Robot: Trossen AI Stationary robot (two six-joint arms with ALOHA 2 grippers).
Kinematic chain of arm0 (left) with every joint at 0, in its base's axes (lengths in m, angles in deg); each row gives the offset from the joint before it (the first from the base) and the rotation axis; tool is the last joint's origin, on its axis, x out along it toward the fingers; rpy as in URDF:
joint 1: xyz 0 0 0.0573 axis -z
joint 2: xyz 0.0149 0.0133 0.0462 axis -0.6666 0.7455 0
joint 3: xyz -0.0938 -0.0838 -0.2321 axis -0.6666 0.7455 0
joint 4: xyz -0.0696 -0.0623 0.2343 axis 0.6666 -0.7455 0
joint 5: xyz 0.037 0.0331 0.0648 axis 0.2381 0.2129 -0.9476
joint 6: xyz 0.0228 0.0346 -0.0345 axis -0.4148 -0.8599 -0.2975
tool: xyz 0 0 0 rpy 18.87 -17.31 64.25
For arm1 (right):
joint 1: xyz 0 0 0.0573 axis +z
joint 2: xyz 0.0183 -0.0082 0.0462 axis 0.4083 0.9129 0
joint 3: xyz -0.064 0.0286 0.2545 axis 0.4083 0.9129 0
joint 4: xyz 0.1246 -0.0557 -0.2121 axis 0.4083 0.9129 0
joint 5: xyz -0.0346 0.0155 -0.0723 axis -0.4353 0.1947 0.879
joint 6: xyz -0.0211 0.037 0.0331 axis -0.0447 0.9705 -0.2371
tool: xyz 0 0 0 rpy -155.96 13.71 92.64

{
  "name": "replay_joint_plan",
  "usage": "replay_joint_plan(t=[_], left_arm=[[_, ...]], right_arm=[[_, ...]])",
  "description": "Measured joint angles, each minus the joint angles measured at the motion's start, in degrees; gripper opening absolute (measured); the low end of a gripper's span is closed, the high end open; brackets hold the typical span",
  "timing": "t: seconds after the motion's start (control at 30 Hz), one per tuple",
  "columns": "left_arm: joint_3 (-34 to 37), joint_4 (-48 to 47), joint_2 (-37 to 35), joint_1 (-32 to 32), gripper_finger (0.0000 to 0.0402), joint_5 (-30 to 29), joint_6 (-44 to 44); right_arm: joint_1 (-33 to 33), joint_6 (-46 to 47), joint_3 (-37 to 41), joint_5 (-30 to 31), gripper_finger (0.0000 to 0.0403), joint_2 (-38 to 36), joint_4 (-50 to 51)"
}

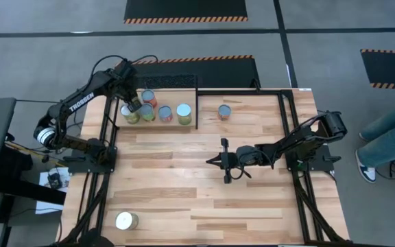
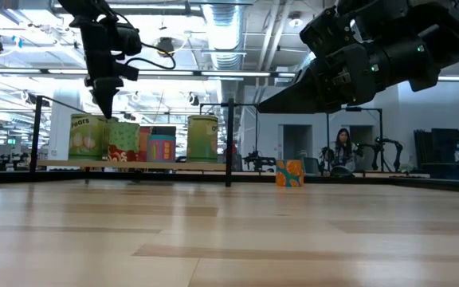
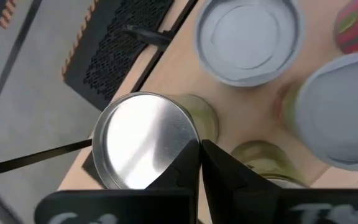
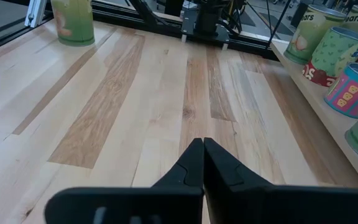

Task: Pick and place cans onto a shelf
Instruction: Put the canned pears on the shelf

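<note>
The shelf [image 1: 180,97] stands at the table's far left with several cans [image 1: 164,113] upright on it; in the low view [image 2: 202,138] they stand in a row. My left gripper [image 1: 134,104] is shut, pointing down close over a yellow-green can's silver top [image 3: 143,142] at the shelf's left end. One can [image 1: 224,111] stands on the table right of the shelf. Another can [image 1: 125,221] stands at the near left corner. My right gripper [image 1: 210,161] is shut and empty over the table's middle, pointing toward the left edge. My left gripper's shut fingertips [image 3: 191,155] point down at the rim of the yellow-green can's top [image 3: 166,134], beside a second yellow-green can [image 3: 266,158]. Whether they touch either can I cannot tell.
Black rails [image 1: 197,106] edge the shelf and a taller black frame [image 1: 283,116] runs along the table's far and right sides. A person's legs [image 1: 389,134] stand beyond the right edge. Bare wood [image 4: 166,93] lies ahead of my right gripper.
</note>
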Motion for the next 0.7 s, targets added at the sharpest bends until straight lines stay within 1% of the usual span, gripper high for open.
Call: replay_joint_plan(t=[0.17, 0.27, 0.43, 0.7], left_arm=[[0.0, 0.1, 0.0, -0.9, 0.0, 1.9, -0.5], [1.3, 0.7, 0.0, -0.9, 0.0, 2.6, -0.9], [2.8, 1.0, 0.0, -1.1, 0.0, 1.1, -2.1], [2.9, 1.0, -0.5, -1.0, 0.0, 1.2, -3.4]], right_arm=[[0.0, 0.0, 0.0, 0.0, 0.0018, 0.0, 0.0], [0.0, 0.0, 0.0, 0.0, 0.0016, 0.0, 0.0], [0.0, 0.0, 0.0, 0.0, 0.0018, 0.0, 0.0], [0.0, 0.0, 0.0, 0.0, 0.0015, 0.0, 0.0]])
